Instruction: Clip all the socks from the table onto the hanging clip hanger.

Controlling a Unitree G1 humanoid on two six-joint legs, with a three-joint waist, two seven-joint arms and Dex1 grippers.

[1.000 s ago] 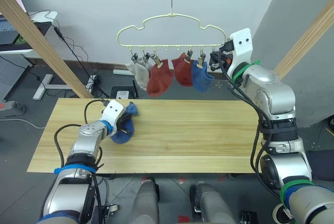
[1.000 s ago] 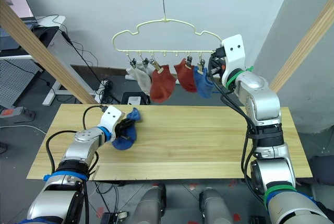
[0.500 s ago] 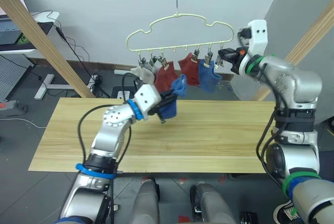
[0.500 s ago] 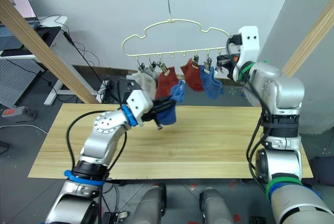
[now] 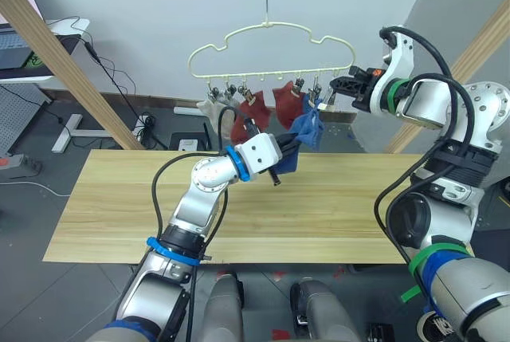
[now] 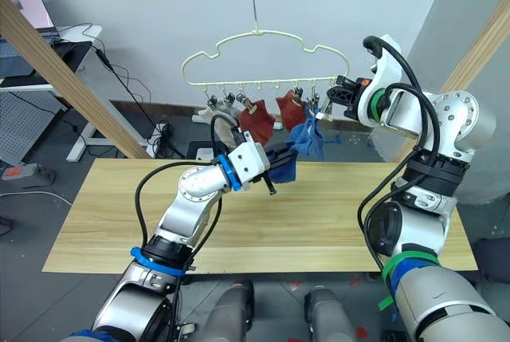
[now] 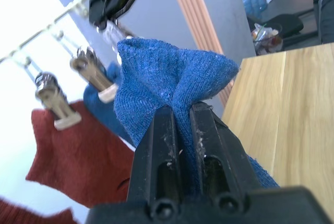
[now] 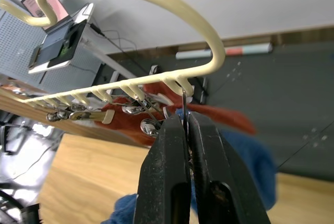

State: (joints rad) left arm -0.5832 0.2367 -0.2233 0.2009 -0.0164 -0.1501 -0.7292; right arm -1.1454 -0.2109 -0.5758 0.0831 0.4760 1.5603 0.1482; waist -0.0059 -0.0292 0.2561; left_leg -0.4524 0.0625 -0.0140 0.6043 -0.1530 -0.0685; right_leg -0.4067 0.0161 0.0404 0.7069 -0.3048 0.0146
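Observation:
The cream-yellow clip hanger [image 5: 271, 33] hangs above the far edge of the table [image 5: 358, 214]. Several socks are clipped to its bar: a light grey one [image 5: 212, 108], two rust-red ones [image 5: 255, 111] and a blue one [image 5: 309, 125]. My left gripper [image 5: 287, 152] is shut on a second blue sock [image 7: 172, 78], held in the air just below the bar's right end, next to the hanging blue sock. Raised at that right end, my right gripper [image 5: 335, 87] has its fingers [image 8: 172, 161] shut on the thin metal of the end clip [image 8: 183, 110].
Slanted wooden frame beams rise at the left [image 5: 64, 63] and right [image 5: 470, 55] of the table. A white desk with a laptop [image 5: 24, 43] stands far left. Cables and a power strip [image 5: 143, 127] lie on the floor behind.
My left gripper has lifted the blue sock off the table and carried it right, up to the hanger's right end. The right gripper stays at the end clip; the hanger has swung slightly.

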